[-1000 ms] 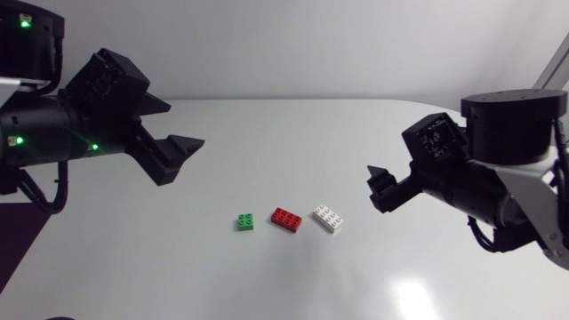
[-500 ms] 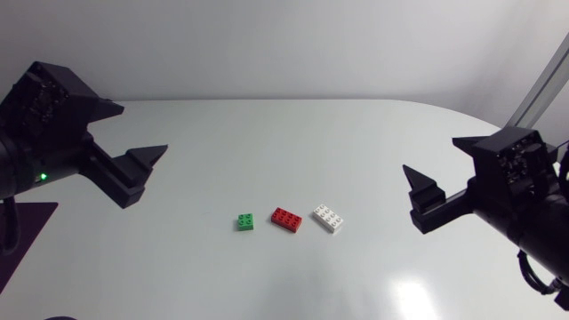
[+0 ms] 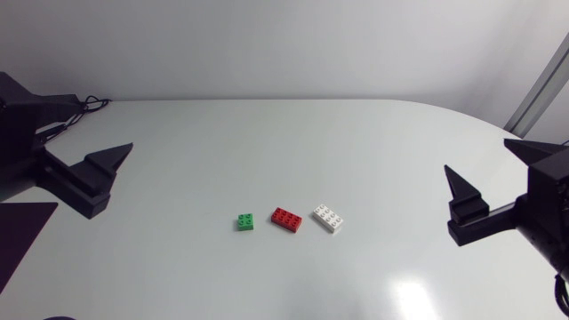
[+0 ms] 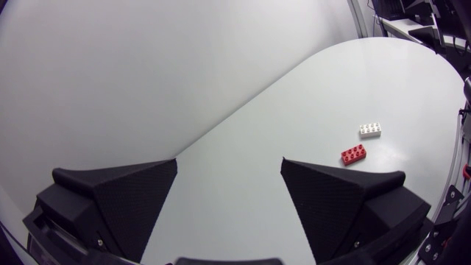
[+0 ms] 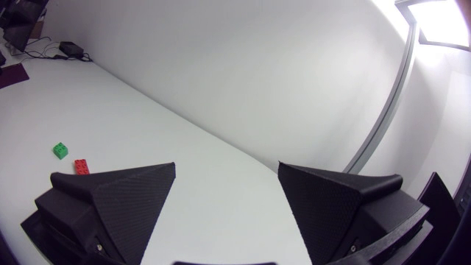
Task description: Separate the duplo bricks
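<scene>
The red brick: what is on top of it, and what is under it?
Nothing sits on the red brick; its studs are bare. It lies on the white table, between the green brick and the white brick, touching neither. Its underside is hidden.

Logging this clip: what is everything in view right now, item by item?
table: 1, white, under everything
green brick: 1, green, left end of the row at the table's middle
red brick: 1, red, middle of the row, apart from both neighbours
white brick: 1, white, right end of the row
cable: 1, black, table's far left corner
left arm: 1, black, left edge, jaws open and empty
right arm: 1, black, right edge, jaws open and empty
</scene>
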Tool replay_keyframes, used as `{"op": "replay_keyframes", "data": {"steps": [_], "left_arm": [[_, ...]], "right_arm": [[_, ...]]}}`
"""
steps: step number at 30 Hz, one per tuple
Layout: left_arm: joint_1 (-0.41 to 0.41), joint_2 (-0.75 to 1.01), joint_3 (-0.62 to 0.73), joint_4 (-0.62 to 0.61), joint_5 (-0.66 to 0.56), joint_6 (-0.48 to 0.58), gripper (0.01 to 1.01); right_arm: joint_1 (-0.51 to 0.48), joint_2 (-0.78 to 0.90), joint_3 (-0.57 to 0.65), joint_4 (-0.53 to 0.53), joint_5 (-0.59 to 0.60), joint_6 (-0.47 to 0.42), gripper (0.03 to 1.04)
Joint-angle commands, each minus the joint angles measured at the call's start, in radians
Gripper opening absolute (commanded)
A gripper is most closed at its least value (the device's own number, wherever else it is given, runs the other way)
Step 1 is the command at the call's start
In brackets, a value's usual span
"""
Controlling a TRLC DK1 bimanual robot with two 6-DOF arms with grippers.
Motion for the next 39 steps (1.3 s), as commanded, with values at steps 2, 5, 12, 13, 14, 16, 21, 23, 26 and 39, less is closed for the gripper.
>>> {"op": "replay_keyframes", "data": {"steps": [2, 5, 12, 13, 14, 16, 21, 23, 26, 39], "left_arm": [[0.002, -0.035, -0.055, 0.015, -0.032, -0.038, 0.982], [0.025, -0.075, -0.086, 0.034, -0.046, -0.042, 0.982], [0.106, -0.192, -0.17, 0.087, -0.054, -0.068, 0.982], [0.12, -0.205, -0.178, 0.092, -0.054, -0.068, 0.982], [0.135, -0.221, -0.185, 0.097, -0.054, -0.07, 0.982], [0.164, -0.254, -0.208, 0.109, -0.054, -0.071, 0.982], [0.262, -0.347, -0.29, 0.141, -0.054, -0.061, 0.982], [0.29, -0.368, -0.3, 0.143, -0.054, -0.065, 0.982], [0.305, -0.393, -0.313, 0.141, -0.054, -0.065, 0.982], [0.351, -0.535, -0.465, 0.23, -0.055, 0.122, 0.982]], "right_arm": [[-0.03, -0.049, -0.04, -0.009, 0.022, -0.038, 1.0], [-0.053, -0.088, -0.053, -0.006, 0.025, -0.042, 1.0], [-0.1, -0.164, -0.064, 0.001, 0.026, -0.056, 1.0], [-0.105, -0.171, -0.072, 0.011, 0.026, -0.065, 1.0], [-0.113, -0.184, -0.084, 0.024, 0.026, -0.073, 1.0], [-0.125, -0.208, -0.113, 0.047, 0.026, -0.087, 1.0], [-0.149, -0.259, -0.158, 0.064, 0.028, -0.113, 1.0], [-0.152, -0.28, -0.179, 0.064, 0.028, -0.116, 1.0], [-0.156, -0.309, -0.213, 0.062, 0.026, -0.118, 1.0], [-0.148, -0.365, -0.296, 0.12, 0.014, -0.116, 1.0]]}}
